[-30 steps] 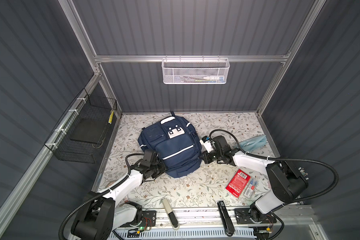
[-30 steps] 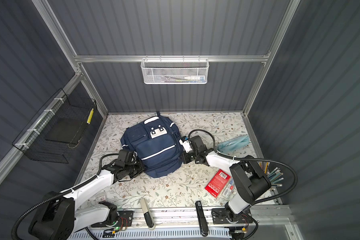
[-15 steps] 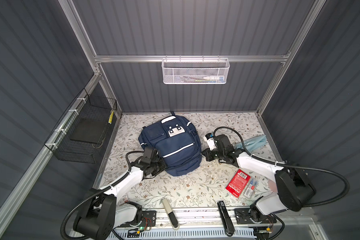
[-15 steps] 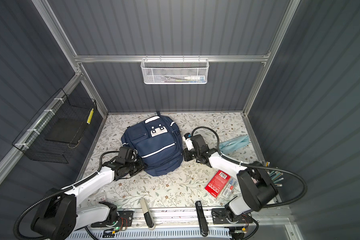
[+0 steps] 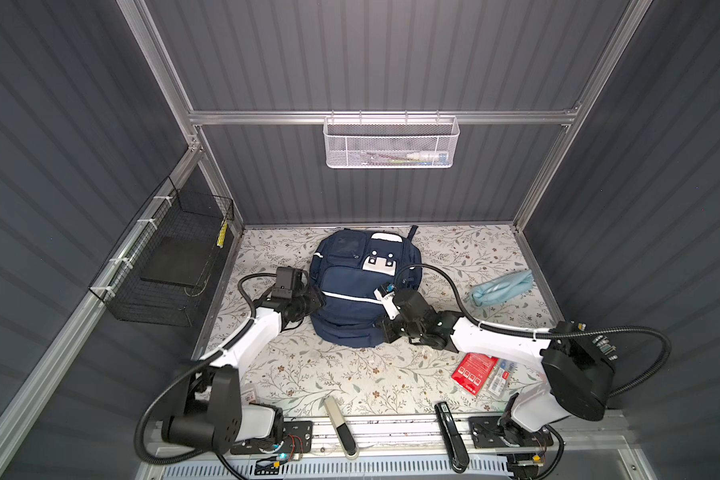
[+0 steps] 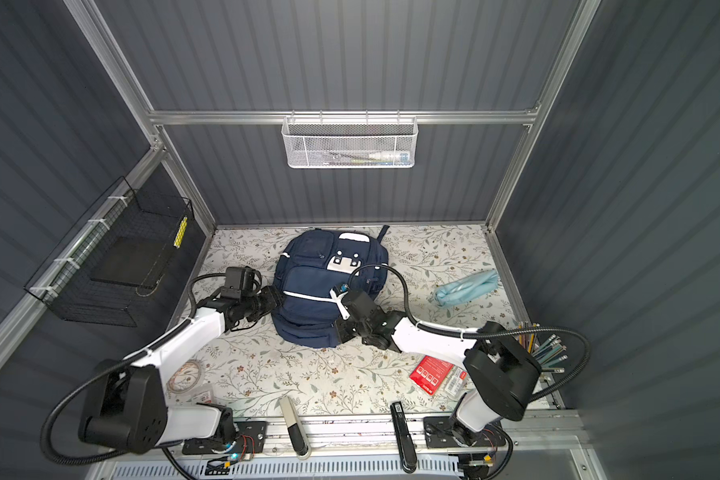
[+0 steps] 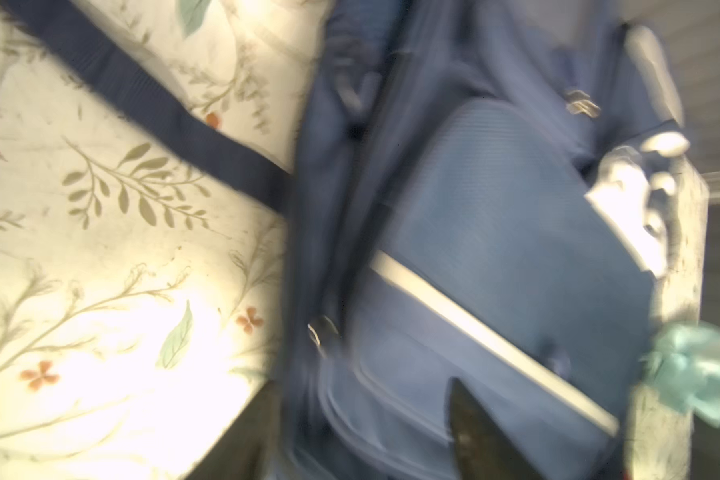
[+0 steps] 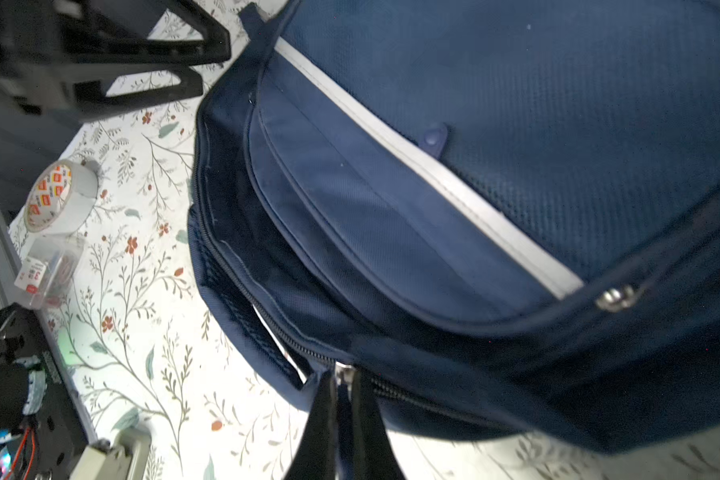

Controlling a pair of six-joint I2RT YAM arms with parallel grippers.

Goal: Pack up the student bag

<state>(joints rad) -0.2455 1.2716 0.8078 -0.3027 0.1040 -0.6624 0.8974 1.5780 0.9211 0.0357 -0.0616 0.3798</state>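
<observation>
Your large navy-blue fabric student bag (image 5: 350,299) lies flat mid-table on the floral cloth (image 5: 350,374). Your right gripper (image 8: 341,386) is pinched on its silver zip pull (image 8: 344,369), probably to widen the pocket for packing. Your left gripper (image 8: 211,65) stands spread beside it, empty.

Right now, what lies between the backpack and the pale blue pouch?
Between backpack and pouch, only flowered tabletop, crossed by the right arm's black cable; both top views show it.
</observation>
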